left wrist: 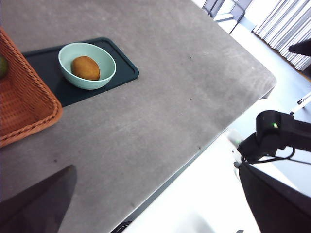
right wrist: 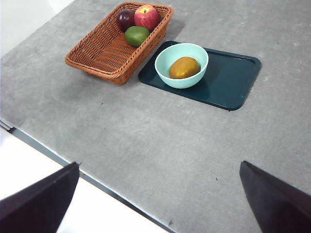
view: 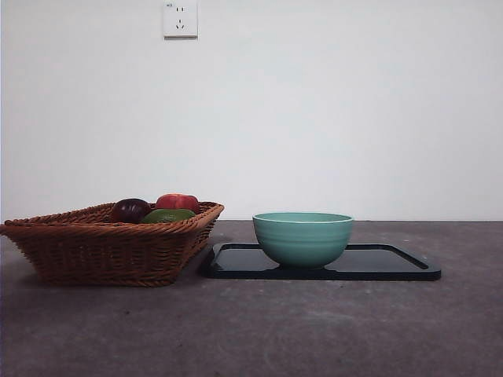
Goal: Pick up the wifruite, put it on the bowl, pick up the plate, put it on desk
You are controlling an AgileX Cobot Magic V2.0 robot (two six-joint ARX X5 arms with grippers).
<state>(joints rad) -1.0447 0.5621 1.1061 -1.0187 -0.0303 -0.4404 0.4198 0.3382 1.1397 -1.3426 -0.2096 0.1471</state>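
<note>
Neither arm appears in the front view. In the left wrist view, the left gripper (left wrist: 160,204) shows only as two black jaw tips at the lower left and lower right corners of the frame, spread wide with nothing between them. In the right wrist view, the right gripper (right wrist: 158,199) likewise shows two black jaws at the bottom corners, set far apart and holding nothing.

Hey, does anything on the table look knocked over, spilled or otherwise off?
Nothing stands out. The wifruite lies inside the upright bowl, which stands on the dark tray; three fruits sit in the wicker basket.
</note>
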